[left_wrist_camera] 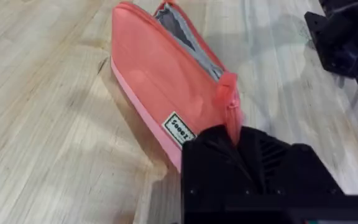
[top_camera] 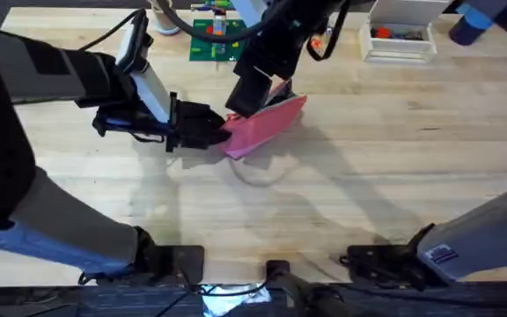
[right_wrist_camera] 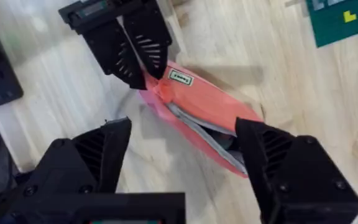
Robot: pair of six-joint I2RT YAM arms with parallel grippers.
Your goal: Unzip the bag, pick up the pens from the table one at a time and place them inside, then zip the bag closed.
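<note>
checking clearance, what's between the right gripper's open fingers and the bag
Nothing: in the right wrist view the right gripper hangs open above the bag, with bare table around it.

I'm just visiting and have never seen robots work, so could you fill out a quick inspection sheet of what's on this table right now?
Surface: pale wooden table, mostly bare in front.
Job's things: pink bag lies mid-table, its zip partly open, grey lining showing. Pens: nothing seen.
Clutter: green board and a white tray with small items at the far edge.
Grippers: left gripper is shut on the bag's end tab; right gripper hangs open above the bag's open end, fingers either side.
Cables: black cable loops along the left arm; more run at the near edge.
Surroundings: a blue object at the far right corner.
</note>
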